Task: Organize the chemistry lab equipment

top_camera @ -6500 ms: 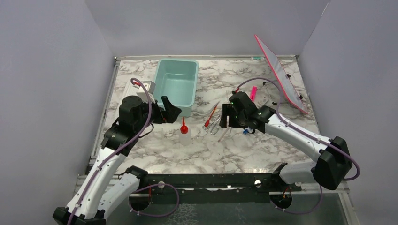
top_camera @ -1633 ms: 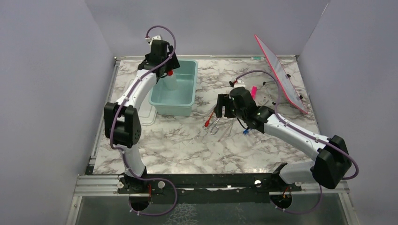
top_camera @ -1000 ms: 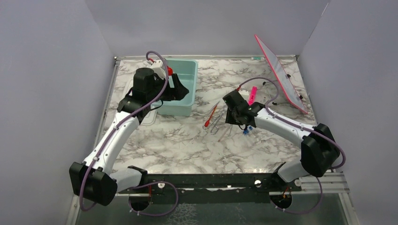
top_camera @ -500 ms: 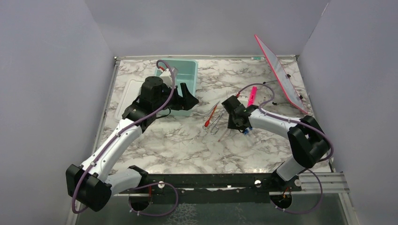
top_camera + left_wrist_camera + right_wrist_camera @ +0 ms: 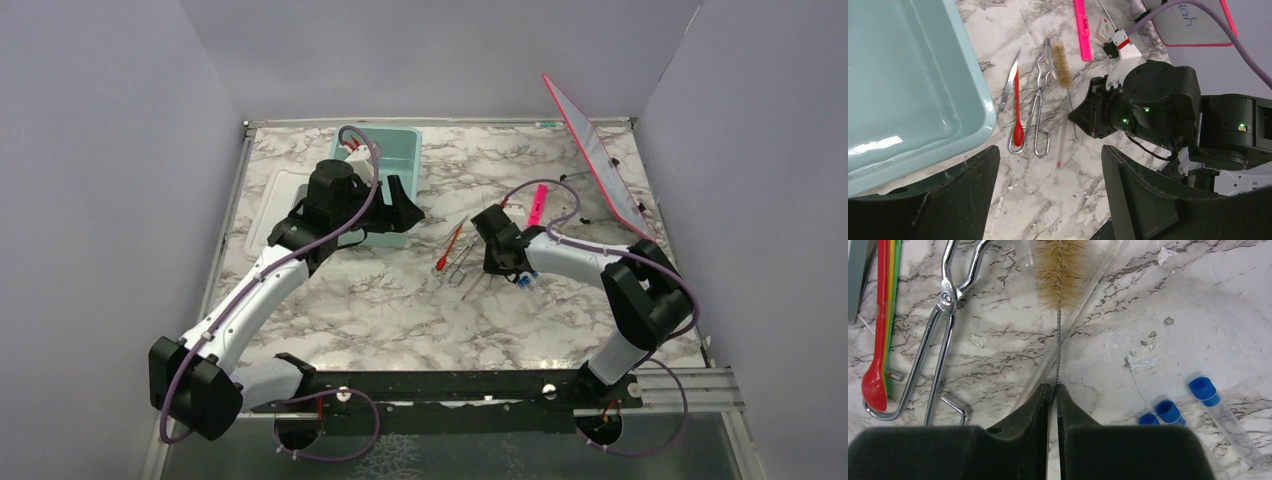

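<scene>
pinching the wire stem of the brush (image 5: 1059, 270), my right gripper (image 5: 1053, 395) is closed tight on it; tongs (image 5: 943, 330) lie just beside, blue-capped vials (image 5: 1204, 390) near. my left gripper (image 5: 1048, 155) hangs wide apart, empty, beside the teal tub (image 5: 923, 75).

A teal tub (image 5: 395, 150) is set on the marble table (image 5: 400, 320), a white lid (image 5: 272, 195) laid beside it. A pink strip (image 5: 538, 205) is seen near a pink-framed board (image 5: 600, 160) (tilted).
</scene>
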Available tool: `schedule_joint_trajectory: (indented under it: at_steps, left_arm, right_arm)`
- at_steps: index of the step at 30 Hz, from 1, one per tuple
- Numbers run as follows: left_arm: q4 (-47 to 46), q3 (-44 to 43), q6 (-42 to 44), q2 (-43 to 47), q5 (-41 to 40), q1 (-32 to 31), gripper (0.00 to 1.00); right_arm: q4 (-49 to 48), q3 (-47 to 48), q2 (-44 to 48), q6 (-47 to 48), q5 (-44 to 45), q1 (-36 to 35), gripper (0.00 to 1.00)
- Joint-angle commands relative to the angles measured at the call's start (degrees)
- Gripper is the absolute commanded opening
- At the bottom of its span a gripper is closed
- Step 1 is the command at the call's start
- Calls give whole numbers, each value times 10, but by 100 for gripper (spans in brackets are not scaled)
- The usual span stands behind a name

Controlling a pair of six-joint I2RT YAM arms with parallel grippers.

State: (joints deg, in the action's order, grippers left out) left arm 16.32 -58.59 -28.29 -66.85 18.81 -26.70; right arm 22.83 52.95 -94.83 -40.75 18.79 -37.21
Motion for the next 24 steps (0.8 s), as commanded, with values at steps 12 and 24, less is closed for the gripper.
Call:
schedule_joint_trajectory:
  at_steps: [12, 24]
  left_arm:
    - [-33, -53, -21, -39, 4, -2, 78]
    - [-138, -25, -132, -65, 78, -6, 82]
  right_arm:
    - [10, -6, 61, -14, 41, 8, 0]
    - [-67, -12, 262, 45, -68, 8, 1]
